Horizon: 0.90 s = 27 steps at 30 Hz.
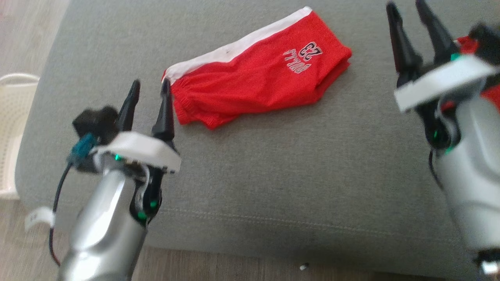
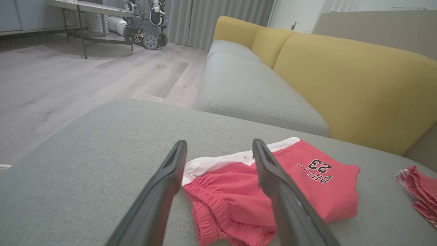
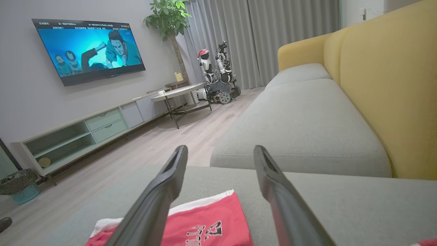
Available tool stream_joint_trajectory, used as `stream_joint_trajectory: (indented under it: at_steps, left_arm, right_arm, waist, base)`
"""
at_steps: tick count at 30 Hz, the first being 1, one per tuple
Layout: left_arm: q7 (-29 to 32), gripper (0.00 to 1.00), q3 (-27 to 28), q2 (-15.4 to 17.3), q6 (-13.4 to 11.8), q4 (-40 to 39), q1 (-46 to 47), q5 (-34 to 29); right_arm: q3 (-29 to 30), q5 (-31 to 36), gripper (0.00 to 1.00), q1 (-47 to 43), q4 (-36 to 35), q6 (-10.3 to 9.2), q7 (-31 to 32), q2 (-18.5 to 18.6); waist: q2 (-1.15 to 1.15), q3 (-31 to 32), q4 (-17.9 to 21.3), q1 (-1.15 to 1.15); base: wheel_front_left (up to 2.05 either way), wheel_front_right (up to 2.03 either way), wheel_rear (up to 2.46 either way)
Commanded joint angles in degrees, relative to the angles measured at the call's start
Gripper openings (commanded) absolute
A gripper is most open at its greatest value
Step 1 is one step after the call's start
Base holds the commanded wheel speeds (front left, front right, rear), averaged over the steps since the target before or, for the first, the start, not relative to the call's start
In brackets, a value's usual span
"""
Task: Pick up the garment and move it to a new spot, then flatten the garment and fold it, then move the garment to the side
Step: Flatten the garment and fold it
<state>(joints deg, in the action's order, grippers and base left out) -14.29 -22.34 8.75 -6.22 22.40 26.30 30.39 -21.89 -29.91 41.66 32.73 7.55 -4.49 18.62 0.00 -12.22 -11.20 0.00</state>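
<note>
Red shorts [image 1: 258,74] — white side stripe, "23" print — lie folded.

Obscured and cut-off items, all three views.

You will find the red shorts [image 2: 307,191] partly covered by one finger of the left gripper [image 2: 219,143] in the left wrist view, and cut by the bottom edge in the right wrist view. A second red cloth [image 2: 418,191] runs off the right edge. In the head view the right gripper [image 1: 406,6], blurred at the wrist, covers most of it. The white basket [image 1: 11,128] is cut by the left edge. The white speck [image 1: 304,267] on the floor [image 1: 195,267] is too small to identify.
</note>
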Motion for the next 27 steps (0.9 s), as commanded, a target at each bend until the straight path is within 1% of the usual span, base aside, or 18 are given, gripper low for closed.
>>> stream_joint_trajectory:
  at_steps: [1,4,8,14,15,21,27]
  left_arm:
    - [-0.69,1.0,3.07,1.34,-0.68,-2.83,0.04,-1.01]
    - [-0.7,1.0,5.38,0.06,-0.01,-5.98,-4.46,-1.9]
    - [-0.7,1.0,8.71,-1.14,0.64,-9.3,-9.13,-4.89]
    - [-0.7,1.0,10.79,-3.44,2.63,-12.73,-15.41,-10.98]
    - [-0.7,1.0,10.79,-3.44,2.63,-12.73,-15.41,-10.98]
    - [-0.71,1.0,14.11,-5.45,3.6,-15.96,-20.22,-12.57]
    - [-0.71,1.0,15.7,-5.82,4.7,-17.16,-21.76,-13.6]
  right_arm:
    - [0.11,0.97,1.0,-1.57,-2.54,-0.06,-1.33,-0.87]
    - [0.73,2.98,1.0,-6.65,-4.34,-0.06,-3.43,-2.01]
    - [2.77,6.38,1.0,-11.8,-5.26,-0.06,-5.56,-3.45]
    - [6.65,12.44,1.0,-17.6,-8.07,-0.06,-7.79,-6.09]
    - [6.65,12.44,1.0,-17.6,-8.07,-0.06,-7.79,-6.09]
    - [10.83,17.26,1.0,-23.17,-10.28,-0.06,-8.18,-8.96]
    - [11.92,20.01,1.0,-26.02,-12.01,-0.06,-6.52,-10.36]
  waist:
    - [0.0,1.6,1.39,0.0]
    - [0.0,2.71,2.4,0.0]
    - [0.0,3.88,3.3,0.0]
    - [0.0,5.38,3.45,0.0]
    - [0.0,5.38,3.45,0.0]
    - [0.0,7.06,2.95,0.0]
    - [0.0,7.66,2.23,0.0]
  base:
    - [0.0,0.0,0.0]
    - [0.0,0.0,0.0]
    - [0.0,0.0,0.0]
    - [0.0,0.0,0.0]
    - [0.0,0.0,0.0]
    - [0.0,0.0,0.0]
    - [0.0,0.0,0.0]
